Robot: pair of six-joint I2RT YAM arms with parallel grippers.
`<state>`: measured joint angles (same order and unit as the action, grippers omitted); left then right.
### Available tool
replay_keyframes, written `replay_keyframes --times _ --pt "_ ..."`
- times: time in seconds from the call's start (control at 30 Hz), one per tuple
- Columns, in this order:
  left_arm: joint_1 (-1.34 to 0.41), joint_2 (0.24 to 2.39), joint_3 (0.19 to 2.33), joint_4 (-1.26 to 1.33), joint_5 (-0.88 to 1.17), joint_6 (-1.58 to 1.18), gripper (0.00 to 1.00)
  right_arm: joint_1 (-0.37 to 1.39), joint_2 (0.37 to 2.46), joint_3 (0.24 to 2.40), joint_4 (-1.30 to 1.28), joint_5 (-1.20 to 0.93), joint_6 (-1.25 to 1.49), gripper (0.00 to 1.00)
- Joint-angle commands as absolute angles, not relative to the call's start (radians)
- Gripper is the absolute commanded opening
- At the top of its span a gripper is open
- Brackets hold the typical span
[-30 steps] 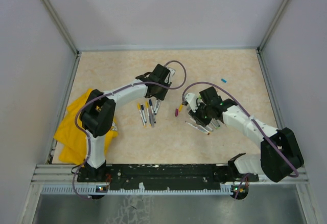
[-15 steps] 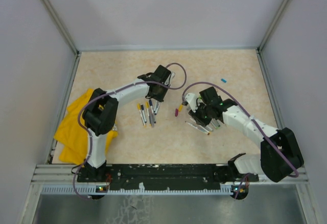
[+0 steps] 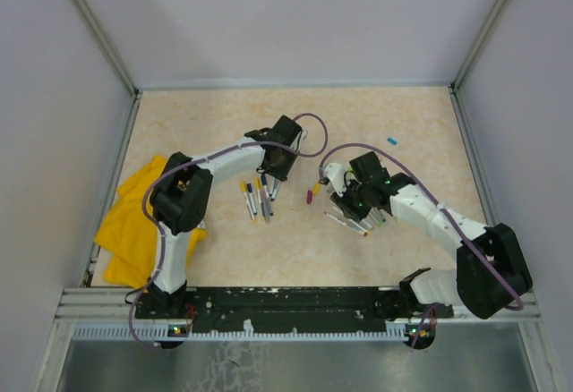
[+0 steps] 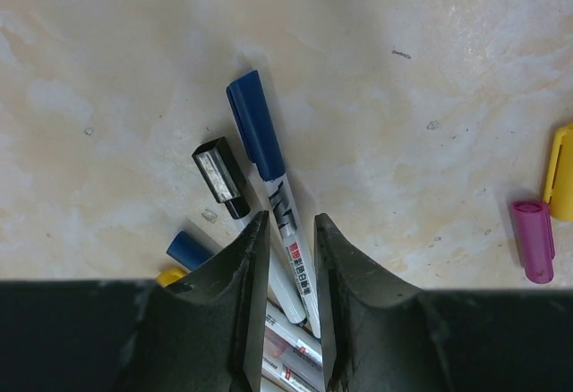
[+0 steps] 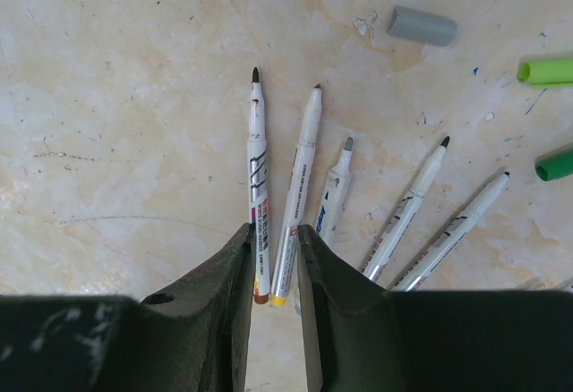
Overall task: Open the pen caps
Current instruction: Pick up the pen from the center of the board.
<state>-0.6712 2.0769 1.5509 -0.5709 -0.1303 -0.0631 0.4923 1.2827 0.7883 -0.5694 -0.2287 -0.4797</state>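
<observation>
- Progress: roughly half done, by estimate. Five uncapped pens (image 5: 300, 168) fan out ahead of the right gripper (image 5: 273, 231), their bare nibs pointing away from it.
- Caps already off: a grey cap (image 5: 421, 25) lies far ahead and to the right of those fingers, and two green caps (image 5: 546, 71) lie farther right. A purple cap (image 4: 534, 240) and a yellow cap (image 4: 562, 173) lie well to the right of the left gripper (image 4: 291, 222).
- Work left: at least four pens with caps on cluster at the left gripper. The blue-capped pen (image 4: 257, 128) points ahead of it, with its barrel running under the gap between the fingers. A black-capped pen (image 4: 219, 177) lies just to the left, then a second blue cap (image 4: 188, 249) and a yellow end (image 4: 170, 276), both partly hidden.
- Left gripper: jaws parted by a narrow gap, straddling that barrel, with nothing lifted.
- Right gripper: jaws likewise narrowly parted and empty, above the rear ends of two uncapped pens.
</observation>
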Motion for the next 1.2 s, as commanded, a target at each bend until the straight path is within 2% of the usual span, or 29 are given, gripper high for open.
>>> replay_keyframes --times 0.0,0.2,0.47,0.57,0.67,0.93,1.17 --pt "-0.664 2.106 1.599 -0.606 -0.104 -0.066 0.32 0.479 1.265 0.829 -0.560 -0.221 -0.494 0.26" --pt "-0.663 2.115 1.604 -0.611 -0.083 -0.058 0.31 0.479 1.264 0.828 -0.560 -0.222 -0.494 0.26" --pt "-0.663 2.127 1.612 -0.622 -0.026 -0.035 0.21 0.479 1.264 0.828 -0.560 -0.222 -0.494 0.25" --pt "-0.664 2.126 1.609 -0.623 0.005 -0.021 0.20 0.480 1.266 0.828 -0.560 -0.222 -0.494 0.26" --pt "-0.664 2.132 1.612 -0.622 0.009 -0.016 0.21 0.479 1.266 0.828 -0.560 -0.221 -0.494 0.26" --pt "-0.670 2.136 1.617 -0.629 -0.008 -0.022 0.34 0.479 1.266 0.830 -0.560 -0.222 -0.494 0.26" --pt "-0.675 2.145 1.627 -0.638 -0.017 -0.022 0.32 0.479 1.263 0.830 -0.561 -0.224 -0.494 0.25"
